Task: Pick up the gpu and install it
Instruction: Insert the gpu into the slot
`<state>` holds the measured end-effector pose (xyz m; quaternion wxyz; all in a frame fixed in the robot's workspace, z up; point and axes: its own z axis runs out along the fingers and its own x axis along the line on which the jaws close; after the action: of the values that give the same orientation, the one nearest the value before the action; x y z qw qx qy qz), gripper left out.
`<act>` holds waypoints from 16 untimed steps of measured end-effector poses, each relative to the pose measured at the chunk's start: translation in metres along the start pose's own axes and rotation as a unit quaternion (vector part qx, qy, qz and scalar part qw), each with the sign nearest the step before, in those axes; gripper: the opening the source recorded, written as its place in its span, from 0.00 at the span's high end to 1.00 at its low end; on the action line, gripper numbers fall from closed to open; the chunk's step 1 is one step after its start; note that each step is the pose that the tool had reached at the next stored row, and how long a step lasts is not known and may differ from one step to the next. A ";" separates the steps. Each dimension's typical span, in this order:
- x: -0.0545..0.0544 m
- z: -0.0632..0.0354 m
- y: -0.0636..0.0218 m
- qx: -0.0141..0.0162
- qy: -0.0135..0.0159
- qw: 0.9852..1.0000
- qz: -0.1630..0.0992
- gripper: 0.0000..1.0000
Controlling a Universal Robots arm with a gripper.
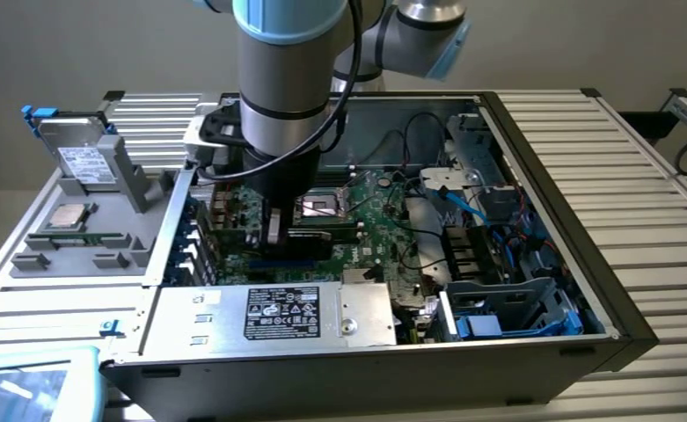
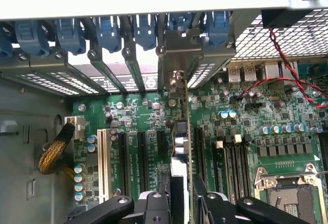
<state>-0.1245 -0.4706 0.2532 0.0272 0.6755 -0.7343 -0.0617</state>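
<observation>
Inside the computer case [image 1: 378,378], the gripper [image 2: 180,204] clamps the gpu [image 2: 180,138] edge-on at the motherboard [image 2: 251,129].

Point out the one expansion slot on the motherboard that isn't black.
The white slot, the one closest to the braided yellow cable; the other long slots, nearer the gpu, are all black.

Grey wall [image 1: 85,44], metal table [image 1: 642,149]
The bare wall stands behind a table of ribbed aluminium profiles; the light is soft and even.
</observation>
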 end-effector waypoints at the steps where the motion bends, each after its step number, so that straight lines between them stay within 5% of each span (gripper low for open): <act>1: 0.000 0.0007 -0.0001 0.000 0.000 1.000 0.000 0.72; 16: 0.001 0.0041 -0.0006 -0.001 0.000 1.000 -0.001 0.72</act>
<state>-0.1245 -0.4715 0.2490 0.0280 0.6760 -0.7338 -0.0622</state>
